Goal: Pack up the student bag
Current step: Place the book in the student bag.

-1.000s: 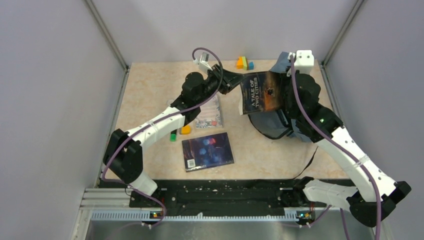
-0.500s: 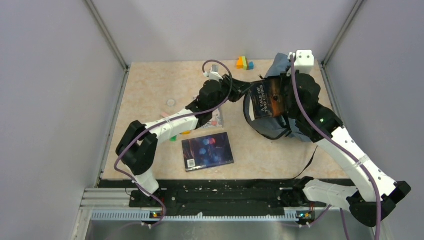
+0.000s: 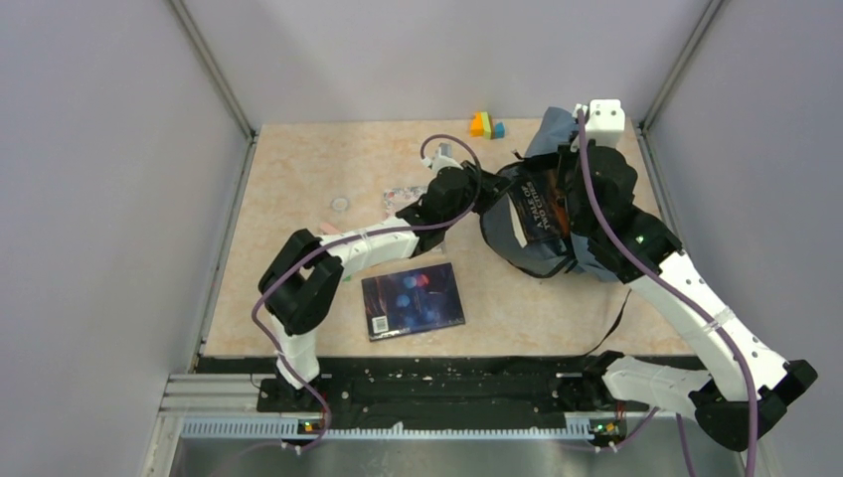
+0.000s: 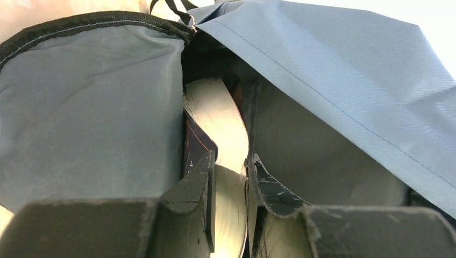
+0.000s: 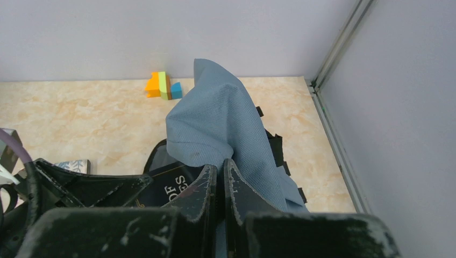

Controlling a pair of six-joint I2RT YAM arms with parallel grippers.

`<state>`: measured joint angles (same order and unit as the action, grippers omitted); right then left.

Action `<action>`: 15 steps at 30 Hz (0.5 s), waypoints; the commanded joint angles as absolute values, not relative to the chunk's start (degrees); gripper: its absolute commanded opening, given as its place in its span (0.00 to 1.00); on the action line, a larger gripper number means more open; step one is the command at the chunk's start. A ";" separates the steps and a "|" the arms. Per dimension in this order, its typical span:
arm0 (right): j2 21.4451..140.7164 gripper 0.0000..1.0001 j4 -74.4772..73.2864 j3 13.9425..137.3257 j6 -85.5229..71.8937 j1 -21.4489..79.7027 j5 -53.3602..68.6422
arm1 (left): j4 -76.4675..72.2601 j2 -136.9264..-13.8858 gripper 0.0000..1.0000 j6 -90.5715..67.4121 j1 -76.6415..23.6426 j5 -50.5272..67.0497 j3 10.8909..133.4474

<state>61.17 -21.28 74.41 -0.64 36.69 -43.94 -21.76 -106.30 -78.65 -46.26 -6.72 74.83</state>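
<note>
Top external, nearest the arm bases: blue-covered book (image 3: 413,300) flat on the table (image 3: 298,169), with bare room left of it and along the near edge. Further in, right of centre: student bag (image 3: 542,253), close to the right wall, mouth facing left, long axis unclear under bunched cloth. Left wrist only: left gripper (image 4: 231,161) inside that mouth, clamped on the pale page edge of the dark book (image 4: 215,113). Right wrist only: right gripper (image 5: 220,171) pinched shut on a raised fold of the bag. Farthest: coloured blocks (image 5: 163,86) by the back wall.
</note>
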 commanded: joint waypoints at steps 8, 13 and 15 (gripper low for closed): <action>59.64 0.00 -19.26 77.60 -0.32 36.56 -46.23 | -17.87 -105.77 0.88 -62.26 -46.56 -3.47 85.44; 59.73 0.00 -19.41 77.61 -0.37 36.56 -46.78 | -16.69 -99.32 0.89 -50.11 -46.50 -5.08 79.68; 59.60 0.00 -19.35 77.62 -0.34 36.56 -46.92 | -16.40 -96.07 0.89 -45.91 -46.52 -6.00 75.79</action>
<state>61.17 -21.54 74.41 -0.62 36.69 -45.01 -16.47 -104.36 -58.24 -46.35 -4.34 81.30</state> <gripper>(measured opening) 0.020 0.892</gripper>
